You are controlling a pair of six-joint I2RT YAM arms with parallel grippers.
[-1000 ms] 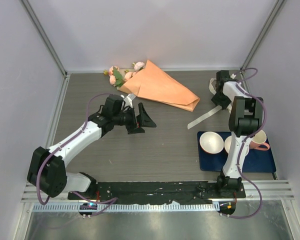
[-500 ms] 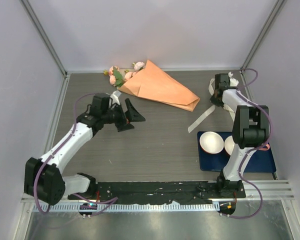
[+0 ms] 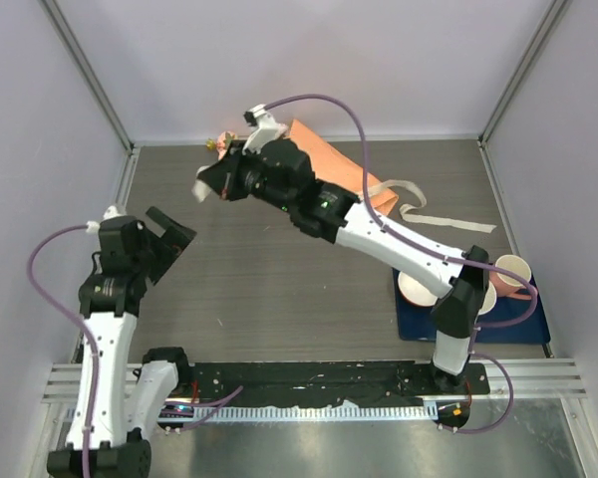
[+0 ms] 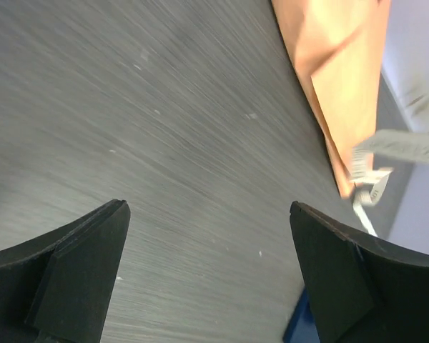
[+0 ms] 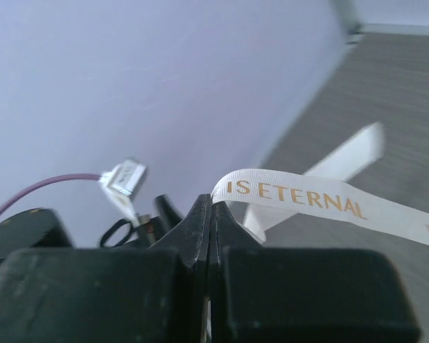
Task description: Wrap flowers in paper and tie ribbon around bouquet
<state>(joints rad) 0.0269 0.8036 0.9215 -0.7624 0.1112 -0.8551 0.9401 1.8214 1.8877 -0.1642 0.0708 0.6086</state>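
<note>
1. Two right gripper jaws are pinching together on the cream ribbon, close to its end.
2. The ribbon, soft, light and slippery, is trailing past the paper-wrapped bouquet, which is lying at the table's far side; gripping near an end is probably suiting it best.
3. The left gripper is hanging spread wide, empty.

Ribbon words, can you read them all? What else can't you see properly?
- Right wrist view: the ribbon shows "IS ETERNAL"; the rest runs off the right edge or disappears into the shut right gripper.
- Top view: the right arm covers most of the bouquet, so only a few flowers peek out. It also hides part of the bowls.
- Left wrist view: the ribbon is blurred, its print unreadable.
</note>
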